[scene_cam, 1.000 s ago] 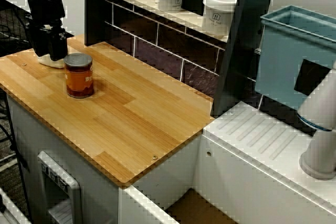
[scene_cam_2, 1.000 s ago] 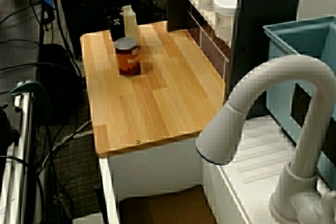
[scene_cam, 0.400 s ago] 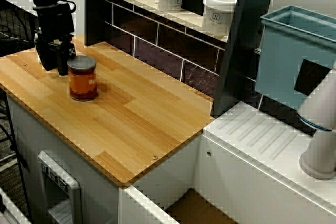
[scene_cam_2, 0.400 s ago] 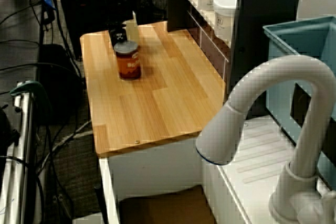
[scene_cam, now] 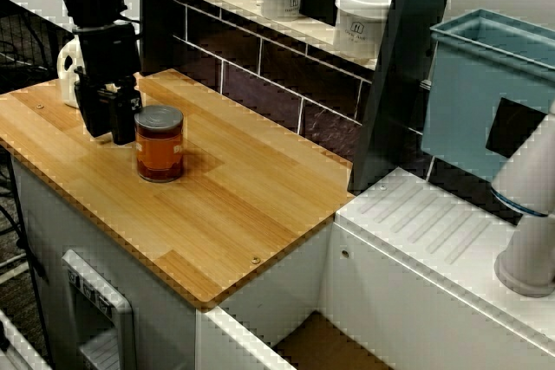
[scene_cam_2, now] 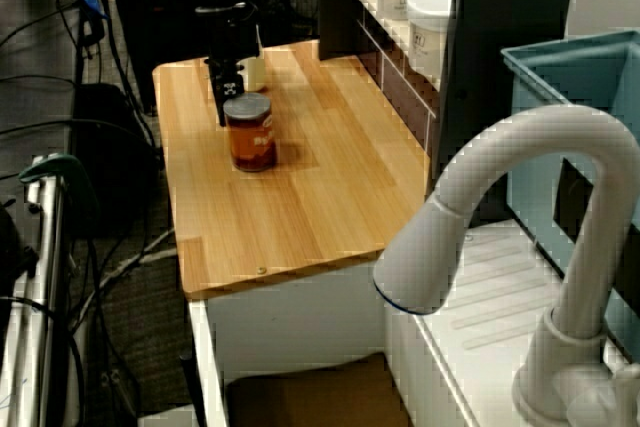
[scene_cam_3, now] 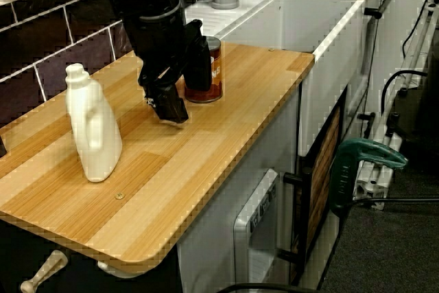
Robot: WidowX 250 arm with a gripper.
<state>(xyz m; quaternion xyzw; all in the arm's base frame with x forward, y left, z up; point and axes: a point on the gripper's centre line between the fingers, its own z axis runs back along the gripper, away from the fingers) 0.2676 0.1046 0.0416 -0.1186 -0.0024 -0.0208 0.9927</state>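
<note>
**Amber jar (scene_cam: 159, 143) beside open jaws**

The jaws stand part open and grip nothing. In the view from the counter's end they tilt down, tips close to the wood. The grey-lidded jar stands upright just beside the nearer finger, but contact cannot be confirmed. It sits on the wooden counter (scene_cam: 225, 205), toward the left end. For any sideways contact, bear low on the jar wall, below the lid, and move slowly, since high pressure could tip it. A white bottle (scene_cam_3: 92, 128) stands apart, behind the arm.

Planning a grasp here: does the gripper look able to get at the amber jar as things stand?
Probably yes: the gripper stands open right beside the jar, nothing between them, and the white bottle stands apart on the gripper's far side.
</note>
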